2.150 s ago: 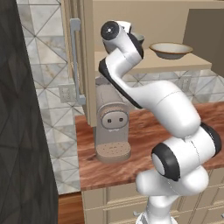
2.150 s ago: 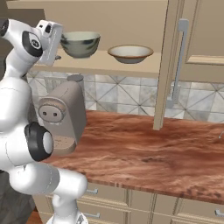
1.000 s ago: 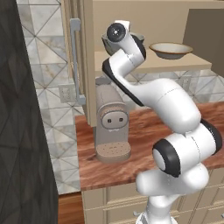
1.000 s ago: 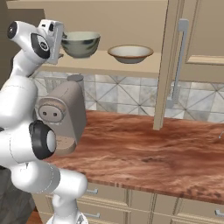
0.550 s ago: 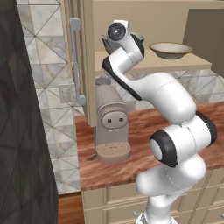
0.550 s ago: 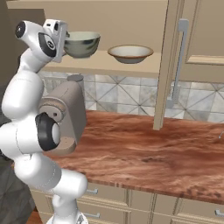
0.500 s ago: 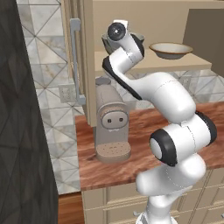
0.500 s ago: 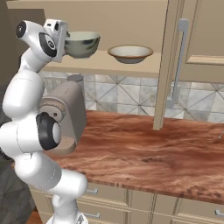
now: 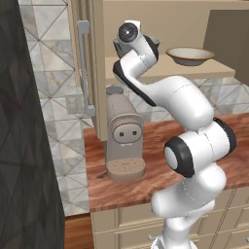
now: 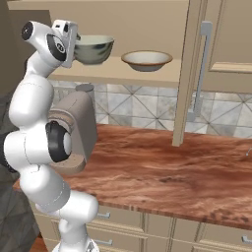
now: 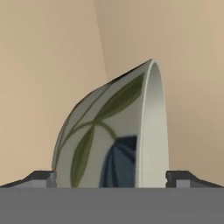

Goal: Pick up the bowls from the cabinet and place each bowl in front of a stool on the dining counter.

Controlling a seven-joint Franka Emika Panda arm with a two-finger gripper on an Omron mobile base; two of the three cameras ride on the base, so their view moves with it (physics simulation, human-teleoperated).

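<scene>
Along the wall above the counter [image 10: 162, 172] hangs the cabinet [image 10: 147, 74], its doors swung open; the right door [image 10: 216, 54] stands edge-on with a long grey handle [image 10: 201, 69], and the left door's handle [image 9: 83, 68] shows at the cabinet's left edge in the left base view. Below it runs the reddish-brown wood-grain counter, with tan drawers [image 10: 147, 229] under its front edge and a grey tiled backsplash [image 10: 138, 110] behind. A dark panel [image 9: 24, 146] fills the left side of the left base view.

On the counter's left end, under the cabinet, stands a beige coffee machine [image 9: 124, 141], partly hidden by the arm in the right base view.

Both bowls sit on the cabinet's bottom shelf. The cream bowl [image 10: 146, 60] with a brownish rim rests upright toward the shelf's middle, well clear of the arm. The green bowl [image 10: 93, 48], deep and pale inside, stands upright near the shelf's left end, just left of the cream bowl and apart from it.

The arm reaches up to the shelf's left end, and the gripper [image 10: 75, 42] is at the green bowl's left side. From the hand view, the green bowl, leaf-patterned, lies between the two fingertips [image 11: 43, 178], which stand spread wide on either side of it with a gap to each; the jaws are released and grasp nothing.
</scene>
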